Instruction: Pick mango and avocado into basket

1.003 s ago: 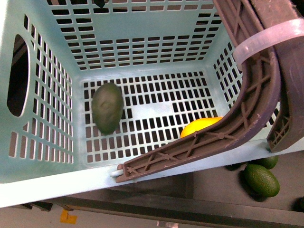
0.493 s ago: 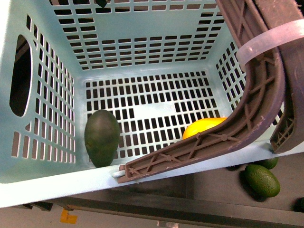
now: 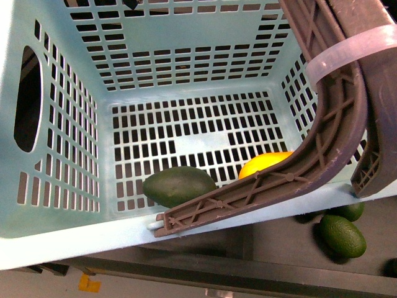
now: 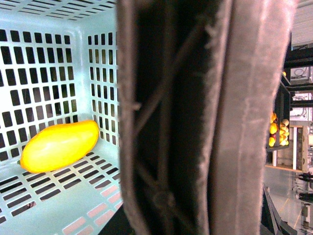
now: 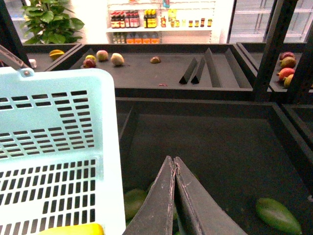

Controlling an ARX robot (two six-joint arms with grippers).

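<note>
Both fruits in basket; avocado shifted since a second ago.

Avocado (image 3: 178, 185) now lies on its side at lower centre of the front view, against the brown handle (image 3: 322, 149); half a second earlier it stood upright in the basket's (image 3: 68, 236) lower-left corner. Mango (image 3: 263, 164) unmoved, lower right of the floor, partly behind the handle. Right tool (image 5: 174, 165) pressed together, holding nothing, outside the basket over the dark bin. Left tool's state cannot be told: handle fills its view. Task looks complete; spare avocados (image 3: 342, 236) remain outside.
</note>
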